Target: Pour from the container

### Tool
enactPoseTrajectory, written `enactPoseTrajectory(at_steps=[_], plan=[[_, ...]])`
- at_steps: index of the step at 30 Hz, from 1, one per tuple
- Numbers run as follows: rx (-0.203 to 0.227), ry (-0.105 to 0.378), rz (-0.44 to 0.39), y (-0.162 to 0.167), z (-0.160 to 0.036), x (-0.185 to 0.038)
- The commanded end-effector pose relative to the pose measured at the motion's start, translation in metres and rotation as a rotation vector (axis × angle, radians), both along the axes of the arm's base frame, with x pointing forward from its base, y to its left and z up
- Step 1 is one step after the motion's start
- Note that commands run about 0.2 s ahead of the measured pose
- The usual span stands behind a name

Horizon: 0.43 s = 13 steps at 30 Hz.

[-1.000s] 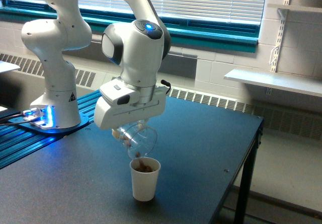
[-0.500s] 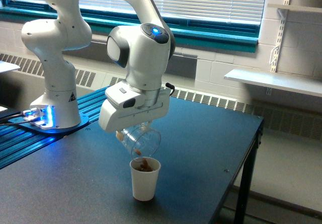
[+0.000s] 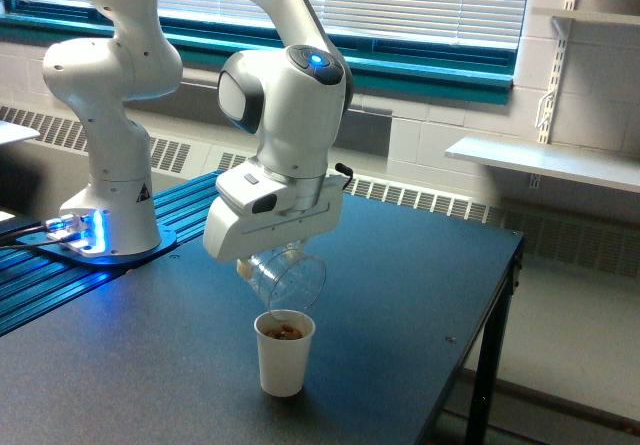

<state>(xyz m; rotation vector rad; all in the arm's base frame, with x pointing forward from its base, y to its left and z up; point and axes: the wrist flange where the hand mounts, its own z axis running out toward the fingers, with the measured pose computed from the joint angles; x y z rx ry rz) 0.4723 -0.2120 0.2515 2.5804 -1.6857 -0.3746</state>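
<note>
Arm bent over, end effector (image 3: 262, 265) tipping container (image 3: 288, 277) above paper cup (image 3: 283, 353)

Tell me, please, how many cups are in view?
2: the clear container tipped in the gripper above the table, and the white paper cup standing upright beneath it.

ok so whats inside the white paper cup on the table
Brown crumbly bits fill the top of the white paper cup, just under the tilted clear container held by the claw. The opaque wall hides how deep the fill goes.
</note>
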Motion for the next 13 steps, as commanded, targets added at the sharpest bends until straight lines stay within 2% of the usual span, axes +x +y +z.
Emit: enactPoseTrajectory(at_steps=[1,13], plan=[[0.002,-0.007,0.013,0.0040,0.0070,0.0027],[-0.016,-0.021,0.018,0.0042,0.0116,-0.0017]])
